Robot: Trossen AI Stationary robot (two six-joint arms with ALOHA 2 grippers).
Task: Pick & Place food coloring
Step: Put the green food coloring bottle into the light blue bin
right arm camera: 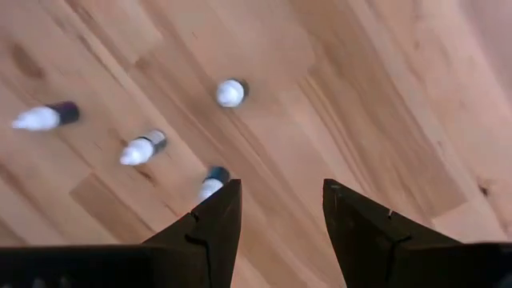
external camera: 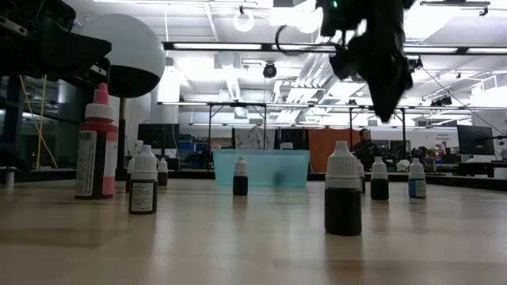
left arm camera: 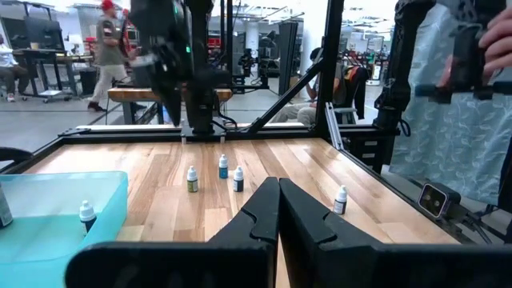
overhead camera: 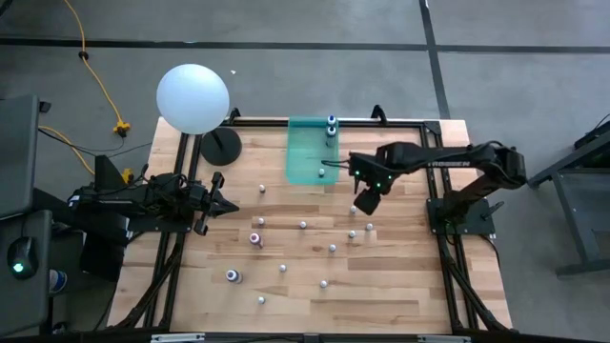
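4 food coloring bottles [right arm camera: 230, 93] below open right gripper [right arm camera: 276, 210].

Lighting: ceiling lamps [external camera: 245, 20] glaring bright in low view, arm silhouetting against them; worktop [overhead camera: 315, 276] evenly lit, shadows soft; right wrist view blurring the bottles [right arm camera: 230, 92] strongly

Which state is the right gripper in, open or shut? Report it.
Open. In the right wrist view the right gripper shows bare wood between its two dark fingers, nothing held, above the table and scattered food coloring bottles.
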